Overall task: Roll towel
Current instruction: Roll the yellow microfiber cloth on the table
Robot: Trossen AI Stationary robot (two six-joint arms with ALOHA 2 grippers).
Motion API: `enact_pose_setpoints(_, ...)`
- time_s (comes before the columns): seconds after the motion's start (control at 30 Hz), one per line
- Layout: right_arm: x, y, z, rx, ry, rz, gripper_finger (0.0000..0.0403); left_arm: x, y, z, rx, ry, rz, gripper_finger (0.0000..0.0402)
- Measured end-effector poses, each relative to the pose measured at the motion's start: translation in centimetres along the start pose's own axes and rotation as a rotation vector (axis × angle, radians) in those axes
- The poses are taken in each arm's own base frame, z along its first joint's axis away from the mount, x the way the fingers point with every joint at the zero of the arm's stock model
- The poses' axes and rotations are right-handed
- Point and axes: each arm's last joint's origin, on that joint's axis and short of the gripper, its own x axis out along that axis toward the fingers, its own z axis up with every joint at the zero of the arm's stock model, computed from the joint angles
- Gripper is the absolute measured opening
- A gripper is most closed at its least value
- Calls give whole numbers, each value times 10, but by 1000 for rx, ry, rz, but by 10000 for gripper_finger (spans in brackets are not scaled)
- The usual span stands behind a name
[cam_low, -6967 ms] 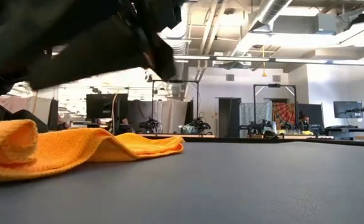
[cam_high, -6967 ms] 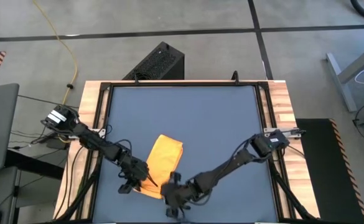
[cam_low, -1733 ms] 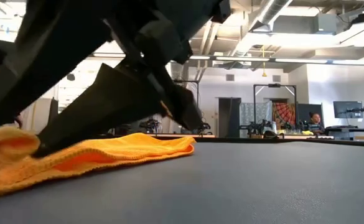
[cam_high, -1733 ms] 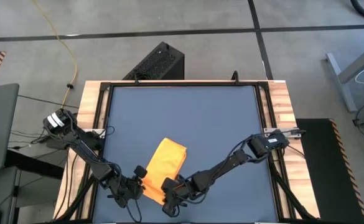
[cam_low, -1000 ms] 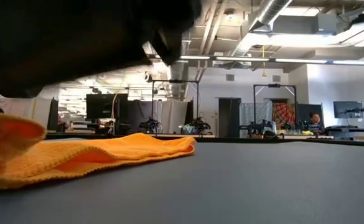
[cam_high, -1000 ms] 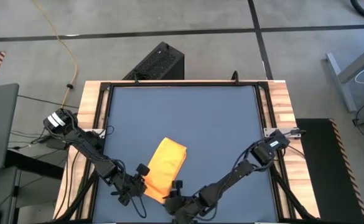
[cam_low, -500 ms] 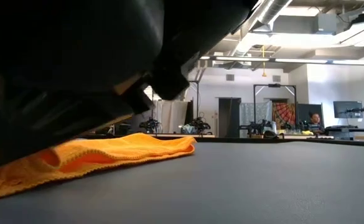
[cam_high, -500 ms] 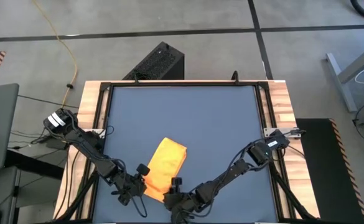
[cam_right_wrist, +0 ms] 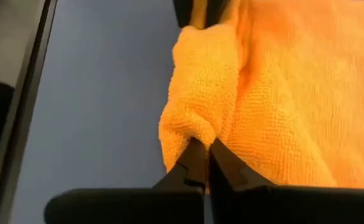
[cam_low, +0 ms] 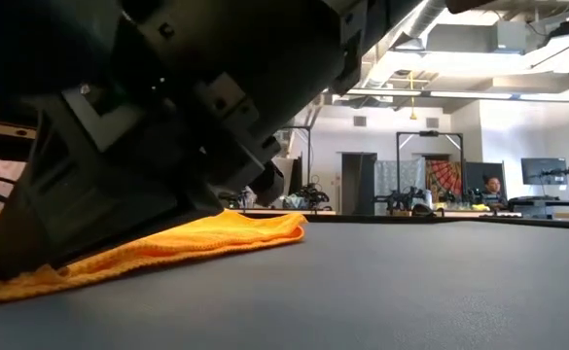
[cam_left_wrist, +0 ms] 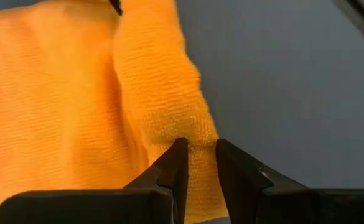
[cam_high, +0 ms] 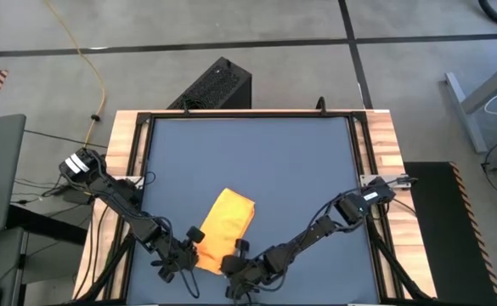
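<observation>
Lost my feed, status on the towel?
Left gripper part open around towel and right gripper shut on it, at its near edge. Towel partly folded on table. Nothing in the way.

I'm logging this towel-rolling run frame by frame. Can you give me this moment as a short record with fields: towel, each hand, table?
towel: yellow-orange towel, folded strip lying at the table's near edge, its near end bunched up
left hand: left hand at the towel's near end on the left, fingers part open around a fold of the cloth
right hand: right hand at the same near end from the right, fingers shut on the bunched edge
table: blue-grey table, the towel lying on it
roll state: only the near end is gathered; the far end lies flat
</observation>
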Motion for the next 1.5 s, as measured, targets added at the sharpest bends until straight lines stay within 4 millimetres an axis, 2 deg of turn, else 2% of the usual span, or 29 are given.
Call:
enact_pose_setpoints(0.27,-18,16,-8,302,73,38,18,2,-3,1,-31,-96,-115,70)
enact_pose_setpoints(0.43,-20,18,-11,396,107,37,21,2,-3,4,-47,-152,-123,70)
enact_pose_setpoints(0.67,-26,25,-19,390,106,24,20,-13,-4,17,43,-286,-135,70)
enact_pose_setpoints(0.77,-27,26,-20,397,110,17,20,-18,-1,20,74,-316,-82,70)
enact_pose_setpoints(0.83,-28,27,-22,396,110,15,20,-18,9,22,71,-337,9,70)
enact_pose_setpoints(0.93,-29,27,-23,399,114,11,20,-11,35,24,6,-339,134,70)
enact_pose_setpoints(1.03,-29,27,-23,395,116,8,20,1,60,16,-83,-276,111,70)
enact_pose_setpoints(1.13,-27,23,-21,361,128,3,20,14,72,5,-156,-196,47,62)
enact_pose_setpoints(1.37,-21,3,-7,196,265,65,20,24,72,-5,-238,-101,32,6)
enact_pose_setpoints(1.5,-17,-12,3,122,353,119,20,24,67,-6,-367,-84,29,3)
